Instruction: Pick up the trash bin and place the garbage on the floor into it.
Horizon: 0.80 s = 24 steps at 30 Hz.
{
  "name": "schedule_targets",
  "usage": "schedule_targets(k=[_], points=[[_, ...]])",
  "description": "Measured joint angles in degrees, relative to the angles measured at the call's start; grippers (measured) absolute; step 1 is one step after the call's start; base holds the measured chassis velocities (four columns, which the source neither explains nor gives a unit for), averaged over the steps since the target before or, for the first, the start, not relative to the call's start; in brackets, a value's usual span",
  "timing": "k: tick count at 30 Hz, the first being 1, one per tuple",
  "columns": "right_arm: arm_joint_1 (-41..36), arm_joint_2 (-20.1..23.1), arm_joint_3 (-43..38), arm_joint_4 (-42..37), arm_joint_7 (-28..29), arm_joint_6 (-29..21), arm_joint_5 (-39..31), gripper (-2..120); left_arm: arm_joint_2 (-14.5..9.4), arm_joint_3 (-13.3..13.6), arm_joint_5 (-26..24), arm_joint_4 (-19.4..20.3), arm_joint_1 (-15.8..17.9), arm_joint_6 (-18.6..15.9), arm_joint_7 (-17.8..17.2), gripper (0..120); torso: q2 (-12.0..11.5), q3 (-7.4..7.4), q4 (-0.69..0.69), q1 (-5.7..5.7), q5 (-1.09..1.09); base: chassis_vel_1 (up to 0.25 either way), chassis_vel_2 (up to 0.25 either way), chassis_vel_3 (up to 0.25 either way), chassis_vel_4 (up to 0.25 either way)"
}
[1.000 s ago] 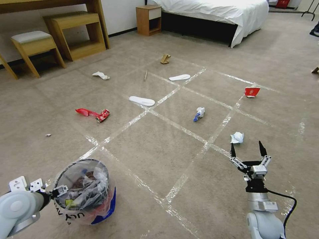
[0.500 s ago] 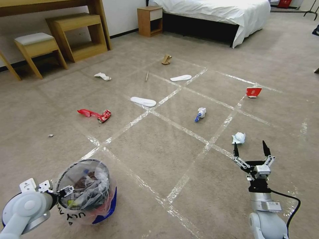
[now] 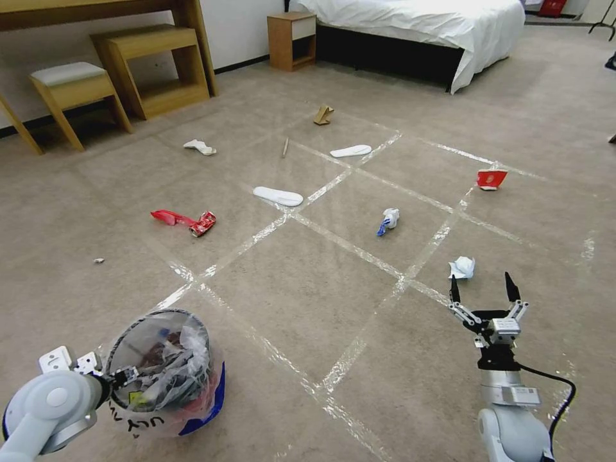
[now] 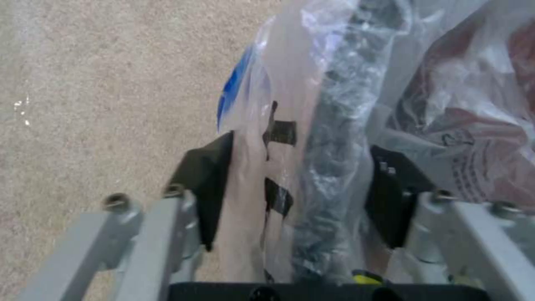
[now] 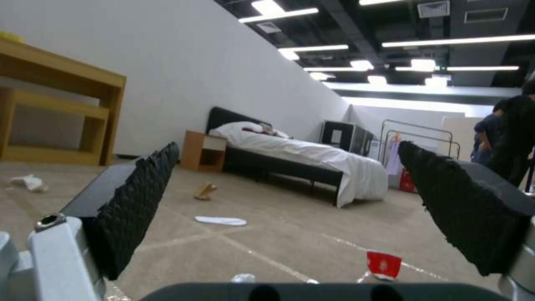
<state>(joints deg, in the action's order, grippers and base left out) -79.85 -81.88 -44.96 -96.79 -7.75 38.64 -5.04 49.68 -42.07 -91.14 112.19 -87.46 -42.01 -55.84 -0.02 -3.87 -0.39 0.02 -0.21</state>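
While pinching the bagged rim of the trash bin (image 3: 163,369) at lower left, left gripper (image 4: 298,188) closing around it (bin resting on the taped floor (image 3: 289,301)); right gripper (image 3: 482,296) hovering splayed wide, empty, just short of crumpled white paper (image 3: 461,267).

Head view: high up, looking forward and down toward the bed (image 3: 410,25). Left wrist view: pressed close against the trash bin (image 4: 334,138). Right wrist view: low, level, facing the bed (image 5: 312,161); shared with head view: red carton (image 3: 491,178).
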Motion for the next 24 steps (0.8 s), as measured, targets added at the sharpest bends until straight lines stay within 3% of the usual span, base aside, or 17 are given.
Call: schedule_targets(k=[13,24], points=[[0.5,-0.5,0.7,1.5,0.6,-0.1,-0.2,100,0.5,-0.5,-1.4,5.0,-1.8,-0.4,-2.0,3,0.0,0.00,0.01,0.01,0.06,0.000,0.000,0.000,0.000],[0.8,-0.5,0.8,1.6,0.8,-0.1,-0.3,100,1.0,-2.5,-5.6,7.7,-2.2,-0.4,-5.9,0,0.0,0.02,0.03,0.01,0.12,0.000,0.000,0.000,0.000]])
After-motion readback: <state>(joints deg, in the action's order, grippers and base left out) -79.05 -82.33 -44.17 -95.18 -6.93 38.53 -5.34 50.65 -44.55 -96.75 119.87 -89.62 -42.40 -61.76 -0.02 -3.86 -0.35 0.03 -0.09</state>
